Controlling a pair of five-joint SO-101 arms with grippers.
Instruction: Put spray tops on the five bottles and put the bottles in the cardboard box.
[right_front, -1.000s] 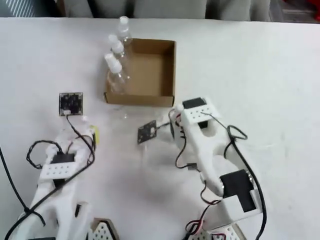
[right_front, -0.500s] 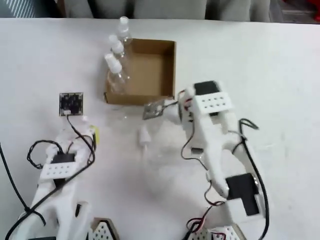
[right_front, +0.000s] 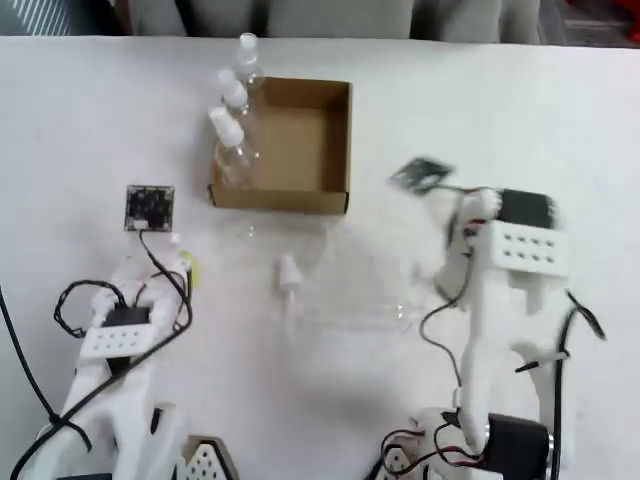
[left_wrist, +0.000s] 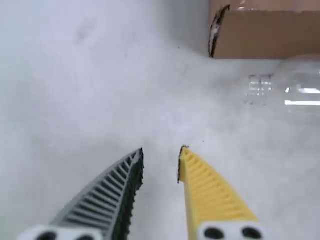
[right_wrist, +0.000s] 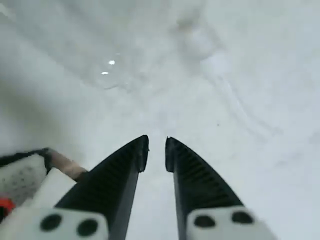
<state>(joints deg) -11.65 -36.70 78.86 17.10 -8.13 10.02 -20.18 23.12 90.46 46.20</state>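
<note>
White table (right_front: 560, 110), cardboard box (right_front: 280, 197), spray top (right_front: 289, 272), clear bottle (left_wrist: 287, 90)

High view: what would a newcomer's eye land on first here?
An open brown cardboard box sits at the white table's far middle, three clear bottles with white spray tops standing at its left edge. A clear uncapped bottle lies on its side just before the box, and a loose white spray top lies farther out.

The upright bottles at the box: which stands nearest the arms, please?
The clear spray-topped bottle by the brown cardboard box's front corner; the other two stand farther back.
</note>
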